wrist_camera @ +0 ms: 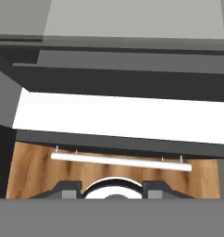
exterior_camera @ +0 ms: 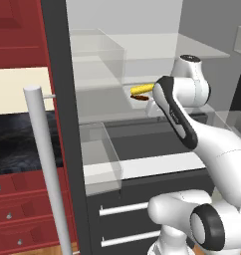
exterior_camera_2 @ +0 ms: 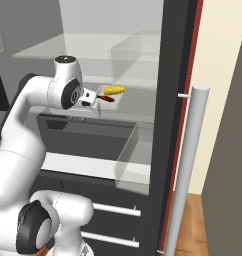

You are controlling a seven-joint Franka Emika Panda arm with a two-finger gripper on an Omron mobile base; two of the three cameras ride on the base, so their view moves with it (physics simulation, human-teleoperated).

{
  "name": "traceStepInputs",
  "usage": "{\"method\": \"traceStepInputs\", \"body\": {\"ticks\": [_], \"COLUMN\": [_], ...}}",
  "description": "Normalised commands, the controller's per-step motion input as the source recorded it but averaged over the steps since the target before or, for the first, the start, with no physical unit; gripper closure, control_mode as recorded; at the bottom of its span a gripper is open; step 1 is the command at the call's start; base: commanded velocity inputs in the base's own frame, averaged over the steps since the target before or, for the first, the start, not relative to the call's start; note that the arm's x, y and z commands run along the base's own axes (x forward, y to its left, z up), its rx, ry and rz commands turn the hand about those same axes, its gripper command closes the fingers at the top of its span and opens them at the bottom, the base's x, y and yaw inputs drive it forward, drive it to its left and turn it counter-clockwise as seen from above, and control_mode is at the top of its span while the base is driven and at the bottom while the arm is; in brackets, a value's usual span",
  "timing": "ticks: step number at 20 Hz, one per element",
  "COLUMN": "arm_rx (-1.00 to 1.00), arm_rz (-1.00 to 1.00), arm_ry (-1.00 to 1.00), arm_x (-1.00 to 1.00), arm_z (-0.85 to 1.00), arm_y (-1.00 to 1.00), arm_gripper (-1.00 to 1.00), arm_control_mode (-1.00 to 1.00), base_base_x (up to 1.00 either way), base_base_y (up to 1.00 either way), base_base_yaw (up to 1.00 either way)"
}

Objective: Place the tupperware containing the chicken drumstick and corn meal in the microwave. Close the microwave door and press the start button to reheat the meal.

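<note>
The tupperware (exterior_camera_2: 119, 98) sits on a middle shelf of a tall open shelved unit. It holds the yellow corn (exterior_camera_2: 114, 90) and the dark drumstick (exterior_camera_2: 107, 98). From the other side the corn (exterior_camera: 141, 88) and drumstick (exterior_camera: 141, 98) show just left of my forearm. My gripper (exterior_camera_2: 91, 98) hangs close to the tray's left end and points downward. In the hand view its fingertips (wrist_camera: 67, 187) stand wide apart, open, with nothing between them. A tall black door panel (exterior_camera: 60, 129) with a long grey bar handle (exterior_camera: 43, 164) stands open on this shelved unit. The microwave is out of view.
Clear box bins stand on the upper shelf (exterior_camera: 97, 52) and at the lower front (exterior_camera: 100, 149). Below are a white ledge (wrist_camera: 118, 118) and dark drawers with white handles (exterior_camera: 125, 209). Red cabinets (exterior_camera: 18, 199) lie left. The door handle (exterior_camera_2: 188, 170) rises close on the right.
</note>
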Motion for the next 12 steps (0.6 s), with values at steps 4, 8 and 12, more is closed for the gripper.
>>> {"method": "traceStepInputs", "body": {"ticks": [4, 8, 12], "arm_rx": [0.00, 0.00, 0.00], "arm_rz": [0.00, -0.02, -0.05], "arm_ry": [-0.19, -0.41, -0.43], "arm_x": [0.00, 0.00, 0.00], "arm_z": [0.00, 0.02, 0.00], "arm_y": [0.00, 0.00, 0.00], "arm_gripper": [-1.00, -1.00, -1.00], "arm_control_mode": [-1.00, -1.00, -1.00], "base_base_x": [0.00, 0.00, 0.00], "base_base_y": [0.00, 0.00, 0.00], "base_base_yaw": [0.00, 0.00, 0.00]}}
